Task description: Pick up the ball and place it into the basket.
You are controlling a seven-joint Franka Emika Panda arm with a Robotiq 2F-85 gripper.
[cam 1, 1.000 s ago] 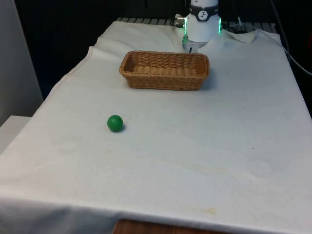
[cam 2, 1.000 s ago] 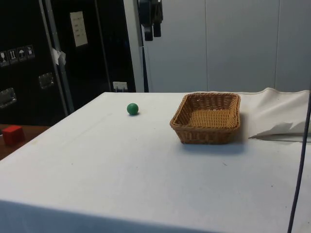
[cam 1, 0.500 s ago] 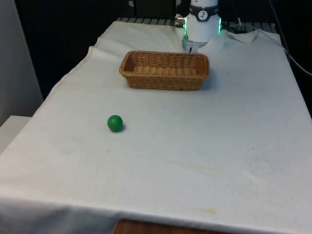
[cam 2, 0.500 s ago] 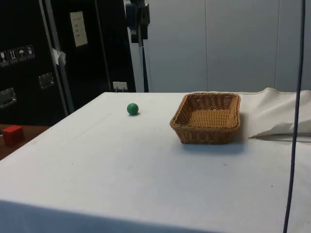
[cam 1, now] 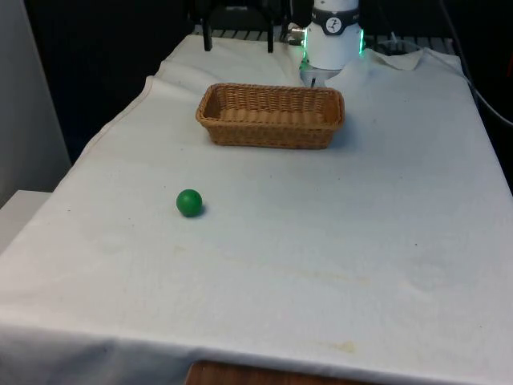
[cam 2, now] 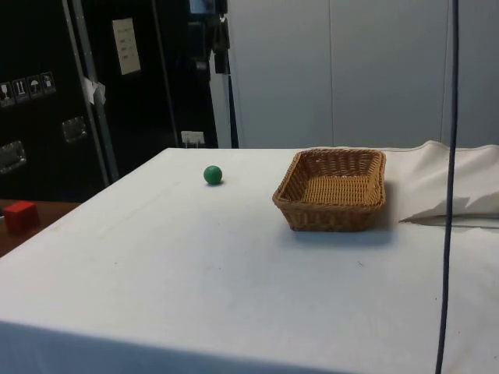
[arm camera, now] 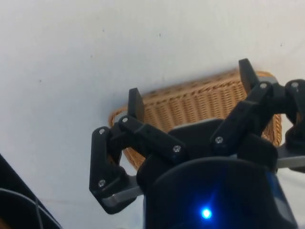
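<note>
A small green ball [cam 1: 189, 202] lies on the white cloth toward the front view's left, well in front of the basket; the side view has the ball [cam 2: 213, 174] beyond the basket's near corner. The oblong wicker basket [cam 1: 271, 115] stands empty near the table's far end, and its weave [cam 2: 334, 187] is plain in the side view. My gripper [cam 1: 239, 38] hangs high above the table, in front of the basket, open wide with nothing between its fingers. In the wrist view the gripper [arm camera: 190, 88] spreads its fingertips [arm camera: 136, 100] over the basket rim [arm camera: 190, 102].
A thin dark cable [cam 2: 448, 195] hangs down at the side view's right. The cloth bunches into folds [cam 1: 401, 60] by the robot base. A red cube [cam 2: 20, 216] sits on a low brown surface beside the table.
My gripper has come down into the top of the front view and drifted left in the side view, toward the ball's side. Ball and basket have not moved.
</note>
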